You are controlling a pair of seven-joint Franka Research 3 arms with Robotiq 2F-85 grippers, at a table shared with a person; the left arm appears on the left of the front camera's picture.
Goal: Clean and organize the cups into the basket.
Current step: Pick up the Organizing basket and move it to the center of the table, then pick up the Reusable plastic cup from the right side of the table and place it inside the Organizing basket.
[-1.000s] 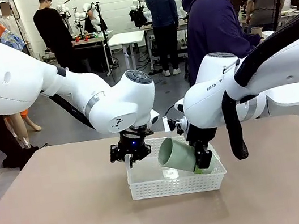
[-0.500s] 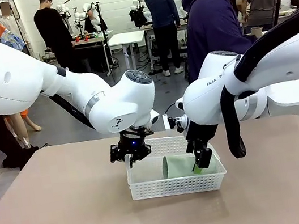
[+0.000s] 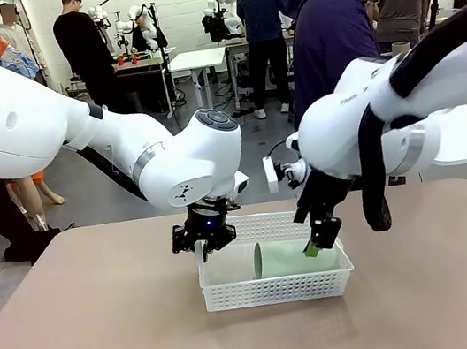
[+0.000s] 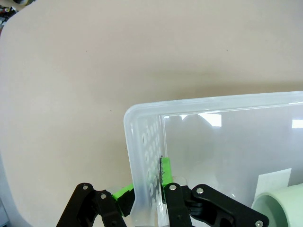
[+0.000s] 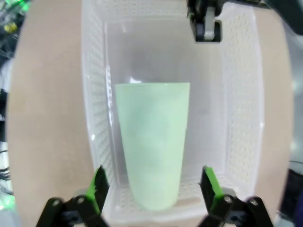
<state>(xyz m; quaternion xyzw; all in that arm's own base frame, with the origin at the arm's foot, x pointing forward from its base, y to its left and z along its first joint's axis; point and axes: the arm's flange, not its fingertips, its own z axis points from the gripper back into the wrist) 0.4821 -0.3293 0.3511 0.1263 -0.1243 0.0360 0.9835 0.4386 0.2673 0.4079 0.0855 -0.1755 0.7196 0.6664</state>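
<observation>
The tan surface (image 3: 91, 341) is carrying the white basket (image 3: 271, 292) right at its middle, and that basket is sitting flat, long side facing us. Inside it the mint-green cup (image 3: 283, 257) is lying on its side along the floor, its open mouth pointing toward the left arm's end and its base toward the right arm's end.

The left end effector (image 3: 205, 244) is clenching the basket's short lattice wall. In the left wrist view, one green pad (image 4: 124, 191) is pressing outside and the other inside, pinning the basket in place. The right end effector (image 3: 317, 245) is hanging just above the cup's base with its jaws standing wide. The right wrist view shows them straddling the cup (image 5: 152, 142) with daylight on both sides, grasping nothing.

So this is looking like the placing step wrapping up for this one cup. The next move is calling for a clean vertical lift of the right arm, clear of cup and lattice, while the left is steadying the basket.
</observation>
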